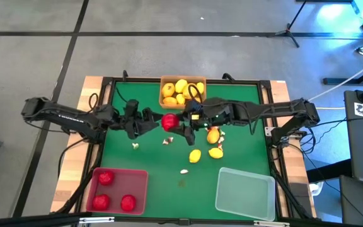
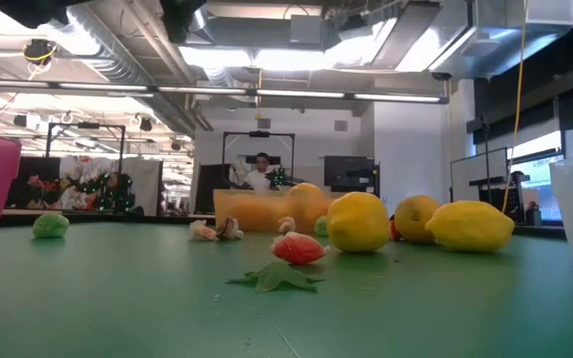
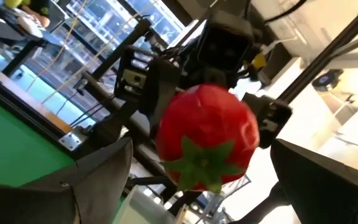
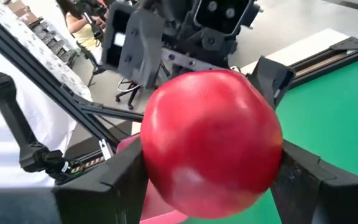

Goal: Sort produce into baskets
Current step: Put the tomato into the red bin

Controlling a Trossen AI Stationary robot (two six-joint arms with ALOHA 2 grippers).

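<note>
Meeting above mid-tabletop [image 1: 244, 113], left pincer [image 1: 159, 122] and right pincer [image 1: 183, 126] flank one red tomato [image 1: 169, 122]: right fingers clamp it, left stand apart without clear contact, likely a handover toward the red basket [image 1: 140, 189].

Centre of mat [image 1: 162, 165] blocked above by both grippers meeting at tomato [image 1: 170, 122]. Lemons [image 1: 205, 146] and small bits [image 1: 167, 141] scattered right of centre. Bare mat left open between red basket [image 1: 137, 178] and clear basket [image 1: 245, 193].
</note>
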